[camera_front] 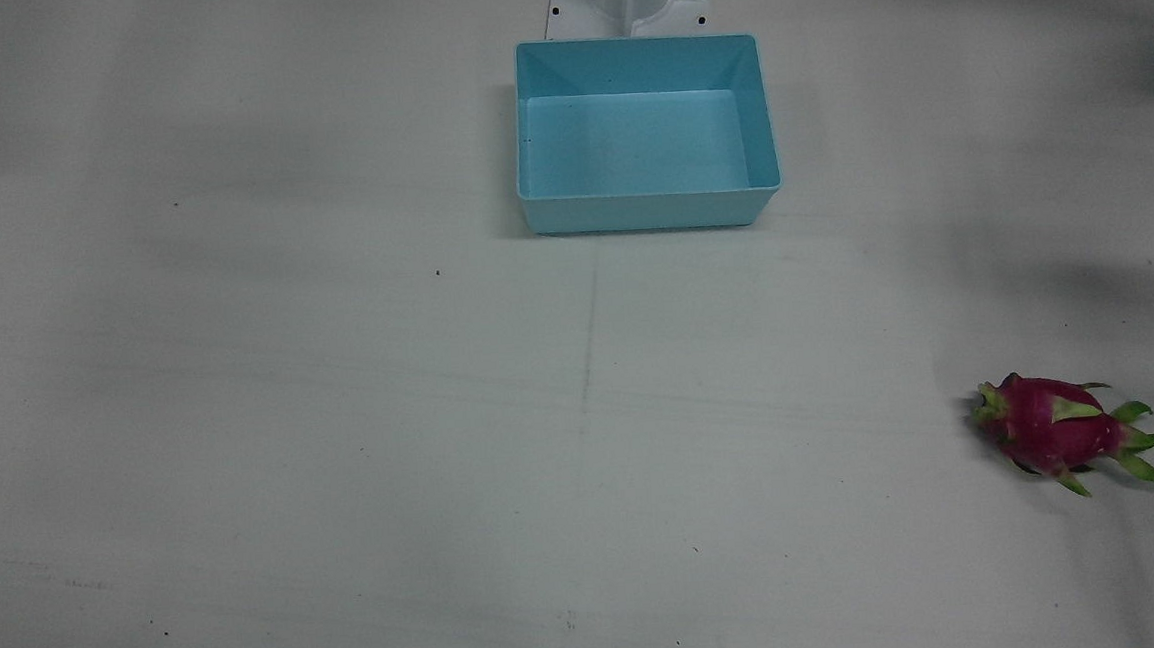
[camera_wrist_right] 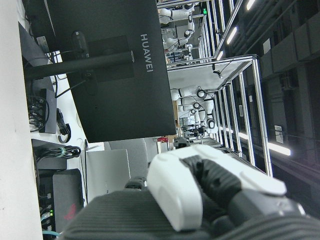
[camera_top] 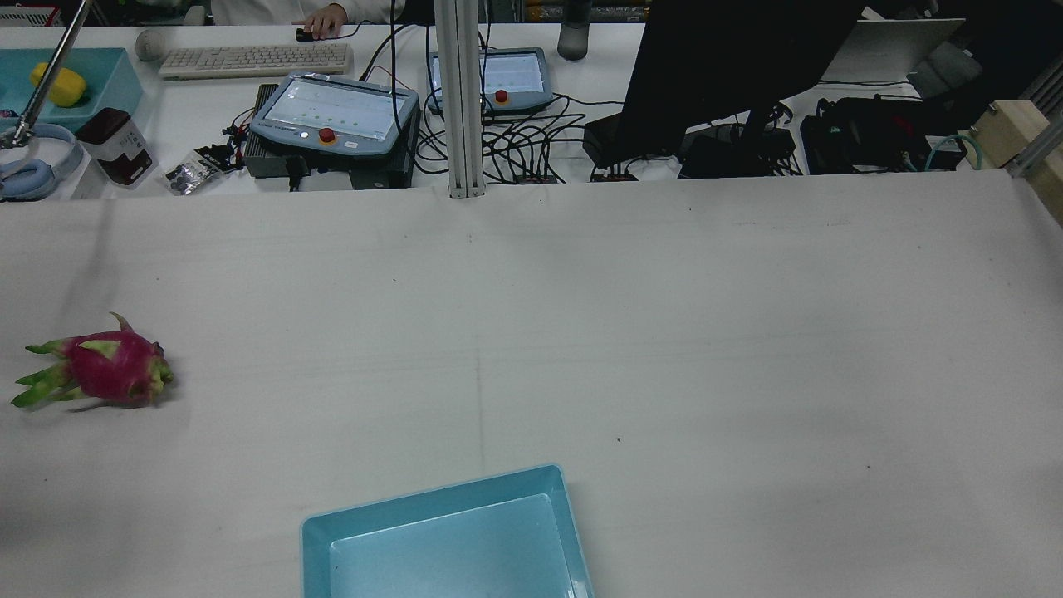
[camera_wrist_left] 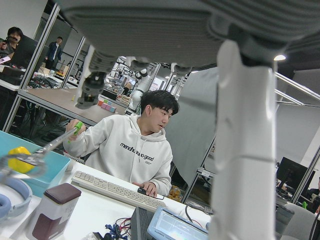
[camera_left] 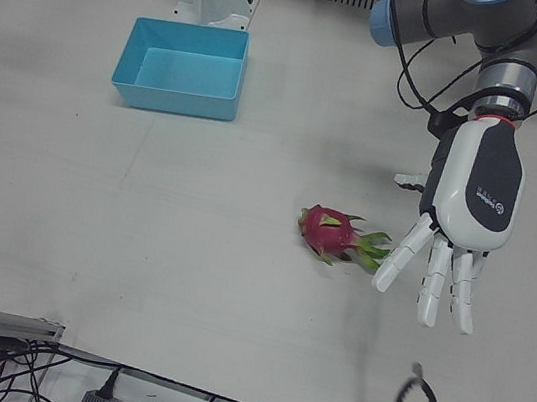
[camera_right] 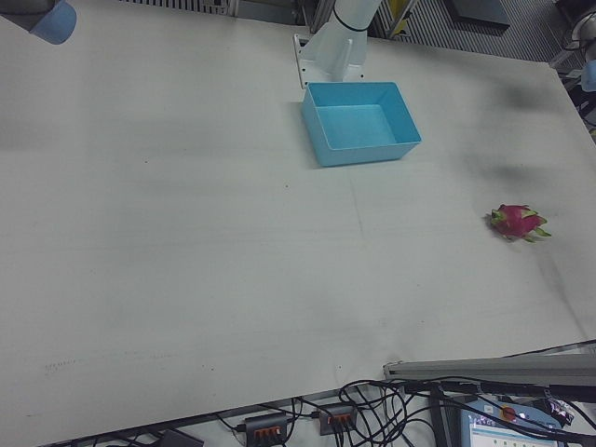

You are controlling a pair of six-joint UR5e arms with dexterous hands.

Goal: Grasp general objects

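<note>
Your left hand [camera_left: 465, 225] hangs above the table [camera_left: 186, 280], fingers spread and nearly level, empty. Right hand [camera_wrist_right: 200, 195]: too little shows to tell its state. Step: approach, judged. The dragon fruit [camera_left: 329, 233] lies on its side well below the fingertips, on the table's left; bumpy magenta skin, stiff green scales, oval. Next: lower over it, close evenly; it may roll. A smooth blue plastic bin [camera_left: 182, 69] sits far off, empty.

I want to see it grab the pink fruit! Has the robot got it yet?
Not yet. The dragon fruit lies on the table, untouched. The left robot hand hangs well above it, open, not holding anything. Left to do: close on it and lift. The blue bin is empty.
</note>
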